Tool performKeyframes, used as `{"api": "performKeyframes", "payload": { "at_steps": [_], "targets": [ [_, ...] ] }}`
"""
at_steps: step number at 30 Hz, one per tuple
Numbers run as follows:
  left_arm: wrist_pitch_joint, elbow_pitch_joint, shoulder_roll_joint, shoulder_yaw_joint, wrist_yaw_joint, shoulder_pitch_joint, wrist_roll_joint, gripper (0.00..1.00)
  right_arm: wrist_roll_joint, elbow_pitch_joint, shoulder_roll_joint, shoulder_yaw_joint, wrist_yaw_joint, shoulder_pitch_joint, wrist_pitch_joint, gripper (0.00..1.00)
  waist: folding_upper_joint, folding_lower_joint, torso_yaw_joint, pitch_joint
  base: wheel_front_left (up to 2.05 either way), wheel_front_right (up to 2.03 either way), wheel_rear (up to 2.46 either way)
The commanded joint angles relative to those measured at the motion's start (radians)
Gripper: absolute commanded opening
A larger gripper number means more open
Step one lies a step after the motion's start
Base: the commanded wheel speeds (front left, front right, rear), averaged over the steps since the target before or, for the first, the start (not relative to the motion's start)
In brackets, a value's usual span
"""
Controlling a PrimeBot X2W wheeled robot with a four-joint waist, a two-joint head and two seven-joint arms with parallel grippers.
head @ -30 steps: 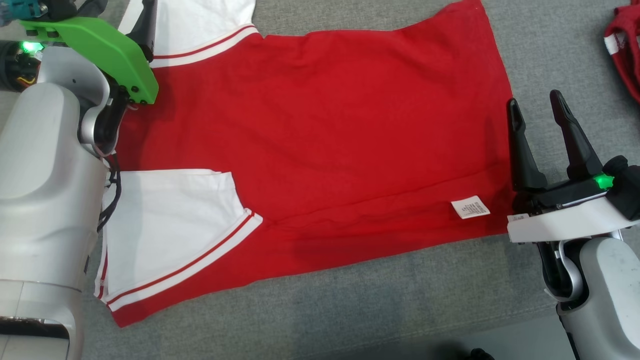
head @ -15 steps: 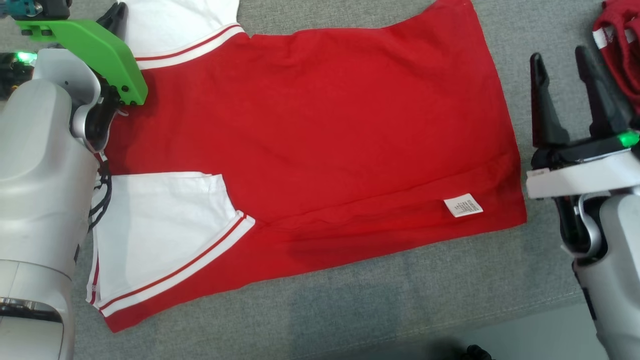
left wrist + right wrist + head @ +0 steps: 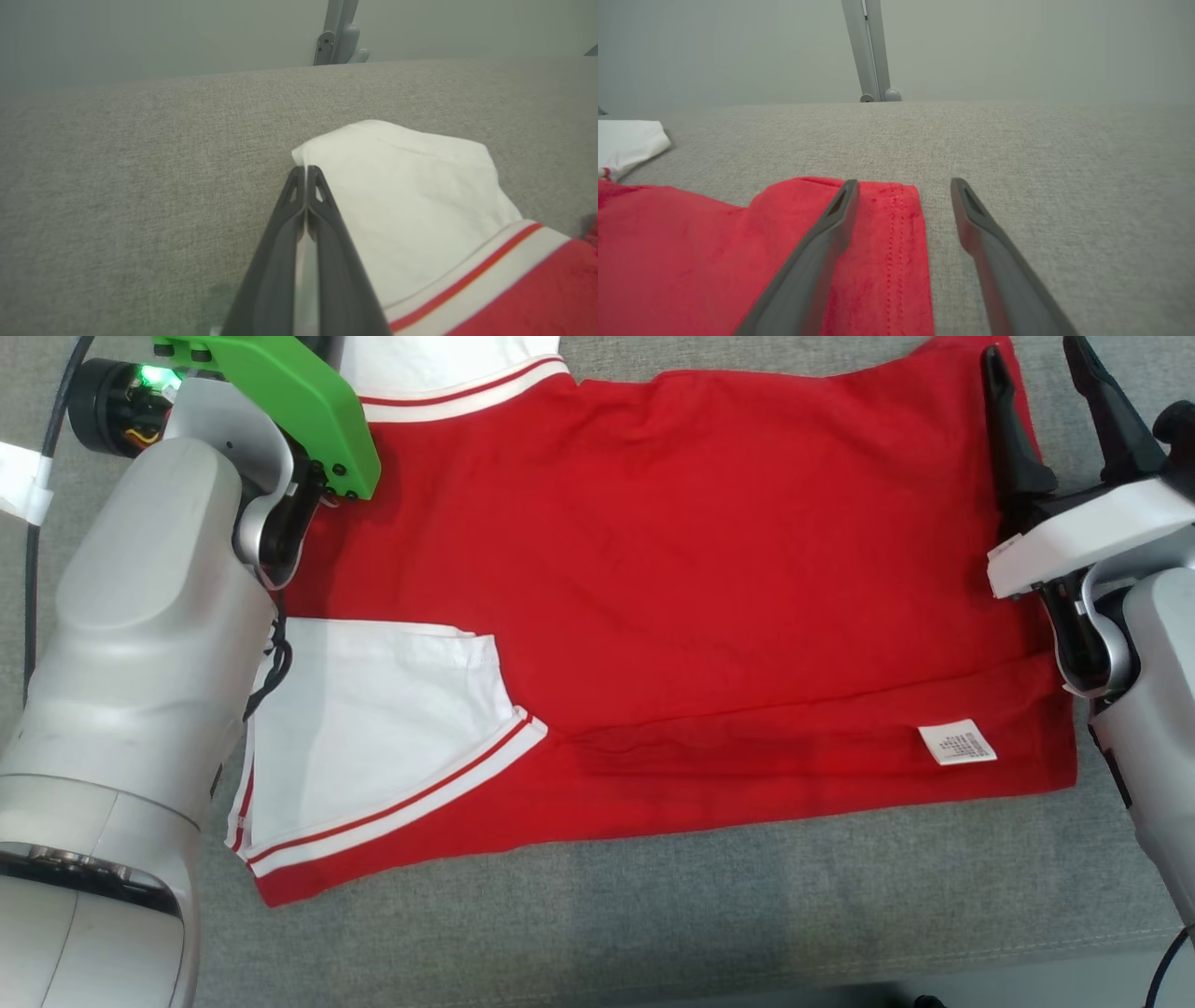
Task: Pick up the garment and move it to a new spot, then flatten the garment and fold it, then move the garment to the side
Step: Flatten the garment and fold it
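The garment, red with white sleeves trimmed in red stripes, lies flat on the grey padded surface. My left gripper is shut on the edge of the far white sleeve, and a sliver of white cloth shows between its fingers. In the head view that arm's green bracket sits over the garment's upper left. My right gripper is open, straddling the far right hem corner: one finger is over red cloth, the other over bare surface. In the head view the right gripper stands at the upper right.
A white care label lies on the near right hem. The near white sleeve is folded onto the body. A grey metal post rises beyond the surface's far edge. The surface's front edge runs along the bottom.
The head camera has shifted. My left gripper has closed on the far sleeve's edge. My right gripper has moved forward along the right hem to the far corner, still open.
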Motion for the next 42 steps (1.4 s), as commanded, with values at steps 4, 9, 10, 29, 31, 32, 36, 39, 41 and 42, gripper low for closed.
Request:
{"api": "performKeyframes", "payload": {
  "at_steps": [4,9,10,29,31,32,36,39,41,42],
  "targets": [
    [-0.024,0.000,0.000,-0.031,-0.002,-0.026,-0.021,0.00,0.049,0.090,-0.025,0.062,0.000,-0.069,0.025,1.00,0.0000,-0.0001,0.030,0.025,0.00,0.00,0.00],
    [-0.039,-0.006,0.009,-0.063,-0.002,-0.038,-0.049,0.00,0.117,0.139,-0.076,0.152,0.000,-0.117,0.121,0.84,0.0000,-0.0001,0.032,0.016,0.00,0.00,0.00],
    [-0.043,-0.006,0.012,-0.067,-0.002,-0.041,-0.052,0.00,0.138,0.137,-0.086,0.172,0.000,-0.125,0.144,0.44,0.0000,-0.0001,0.031,0.013,0.00,0.00,0.00],
    [-0.196,-0.173,0.095,-0.066,-0.002,-0.005,-0.135,0.00,0.388,0.011,-0.223,0.242,0.000,-0.169,0.151,0.00,0.0000,-0.0001,0.036,-0.050,0.00,0.00,0.00],
    [-0.209,-0.223,0.112,-0.058,-0.002,0.028,-0.147,0.00,0.413,-0.006,-0.228,0.243,0.000,-0.149,0.145,0.00,0.0000,-0.0001,0.037,-0.056,0.00,0.00,0.00],
    [-0.216,-0.258,0.120,-0.053,-0.002,0.049,-0.153,0.00,0.427,-0.020,-0.231,0.242,0.000,-0.136,0.144,0.00,0.0000,-0.0001,0.037,-0.059,0.00,0.00,0.00],
    [-0.236,-0.435,0.176,-0.031,0.006,0.171,-0.168,0.00,0.476,-0.094,-0.263,0.229,0.000,-0.063,0.132,0.00,0.0000,-0.0001,0.038,-0.074,0.00,0.00,0.00],
    [-0.242,-0.589,0.239,-0.022,0.050,0.281,-0.143,0.00,0.504,-0.159,-0.280,0.210,0.000,0.010,0.126,0.00,0.0000,-0.0001,0.037,-0.081,0.00,0.00,0.00],
    [-0.245,-0.695,0.269,-0.013,0.087,0.360,-0.143,0.00,0.522,-0.196,-0.288,0.188,0.000,0.062,0.124,0.00,0.0000,-0.0001,0.036,-0.086,0.00,0.00,0.00],
    [-0.244,-0.741,0.291,-0.010,0.113,0.400,-0.133,0.00,0.528,-0.213,-0.291,0.179,0.000,0.090,0.124,0.00,0.0000,-0.0001,0.036,-0.088,0.00,0.00,0.00]
  ]
}}
